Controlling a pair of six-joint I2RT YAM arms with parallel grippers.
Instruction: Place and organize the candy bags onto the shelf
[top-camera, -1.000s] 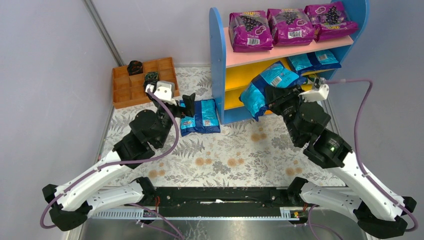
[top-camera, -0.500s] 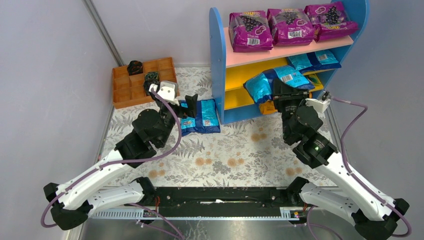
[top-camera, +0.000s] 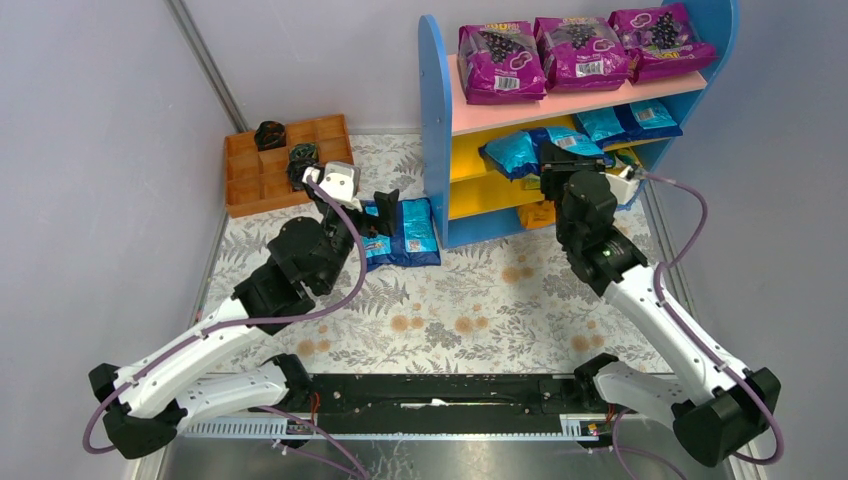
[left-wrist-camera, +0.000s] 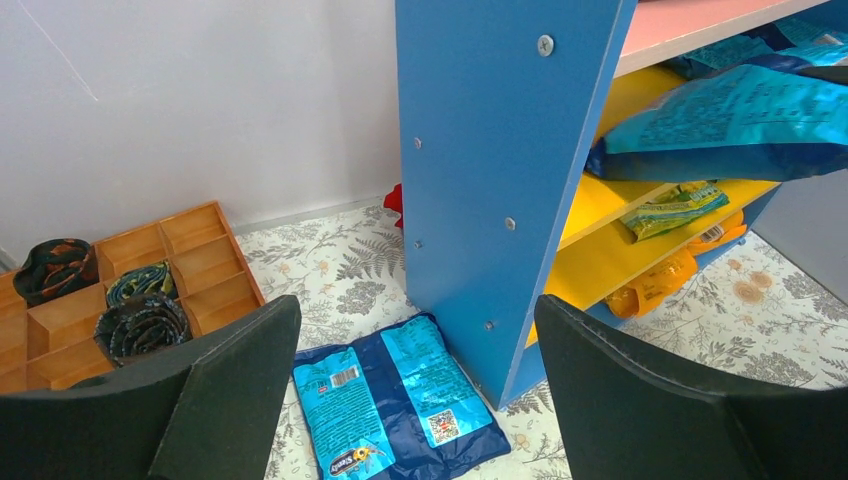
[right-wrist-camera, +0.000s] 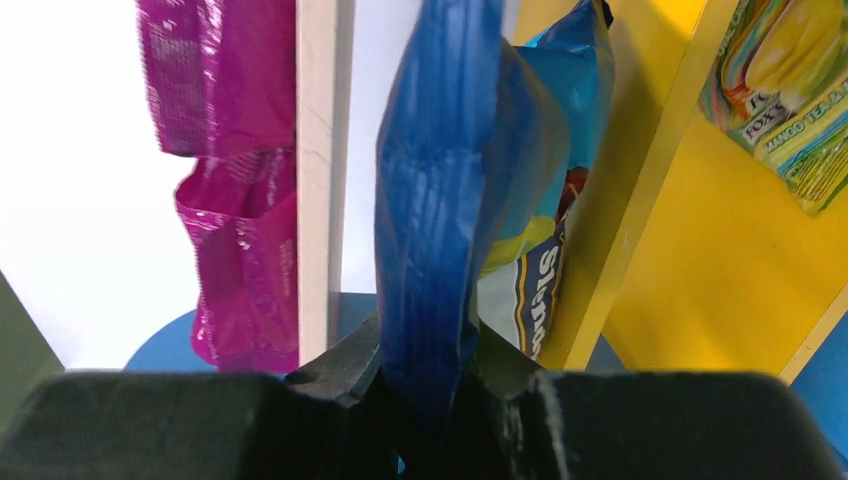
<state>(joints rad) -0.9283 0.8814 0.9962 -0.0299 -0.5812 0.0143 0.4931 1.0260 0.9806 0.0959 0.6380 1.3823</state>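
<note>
The shelf (top-camera: 436, 120) stands at the back right, with its blue side panel (left-wrist-camera: 500, 180) close in the left wrist view. My right gripper (top-camera: 562, 168) is shut on a shiny blue candy bag (top-camera: 515, 153) whose far end lies in the middle tier. In the right wrist view that bag (right-wrist-camera: 440, 200) stands edge-on between the jaws of the right gripper (right-wrist-camera: 432, 385). My left gripper (top-camera: 385, 205) hangs open over a blue candy bag (top-camera: 400, 232) lying flat on the table by the shelf's foot. The left wrist view shows this bag (left-wrist-camera: 395, 400) below the left gripper (left-wrist-camera: 417, 305).
Three purple bags (top-camera: 580, 50) lie on the pink top board. Another blue bag sits at the middle tier's right. A green-yellow bag (left-wrist-camera: 675, 208) and an orange bag (left-wrist-camera: 655, 285) lie lower down. An orange compartmented tray (top-camera: 262, 205) stands at the back left.
My right arm has stretched slightly down and toward the shelf, pushing the blue bag further into the middle tier. The left arm has barely moved.
</note>
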